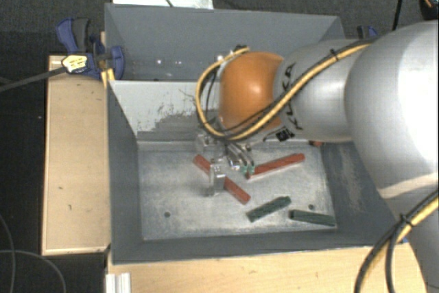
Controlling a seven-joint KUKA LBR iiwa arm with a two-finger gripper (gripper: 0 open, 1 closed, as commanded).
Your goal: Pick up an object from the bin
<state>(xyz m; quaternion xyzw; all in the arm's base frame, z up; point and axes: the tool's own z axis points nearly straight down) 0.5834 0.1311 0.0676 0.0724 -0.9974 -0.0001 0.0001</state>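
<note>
The arm [384,99] enters from 3 o'clock and covers the right-hand part of the bin [171,216]. It bends downward at the wrist, so the tool points at the floor almost vertically. This posture suits a top-down grasp on flat, low objects. The orange cover [250,89] on the wrist, with its looped cables [204,106], hangs over the far half of the floor and hides whatever lies under it.

The gripper [217,187] sits low, close to the floor and slightly toward 10 o'clock from the floor's centre. Whether it is open or closed cannot be told from this view.

Target object: a red stick [238,192] lies flat on a diagonal from 10 o'clock to 4 o'clock. One end shows at the gripper's 10 o'clock side and the other at its 4 o'clock side. The middle is hidden under the tool, so the two ends are judged to be a single piece. The gripper stands over that middle, which is the balanced point for a lift. Contact with the stick cannot be confirmed.

Nearby objects:
- A red-brown stick [278,165] lies at 2 o'clock from the gripper. Its near end is just beside the tool body and could be nudged.
- A dark green stick [269,208] lies at 4 o'clock, near the red stick's lower end but apart from it.
- A second dark green stick [313,218] lies further out at 4 o'clock, close to the right wall.

The floor from 6 to 9 o'clock is bare. A straight vertical lift is judged to be unobstructed.
</note>
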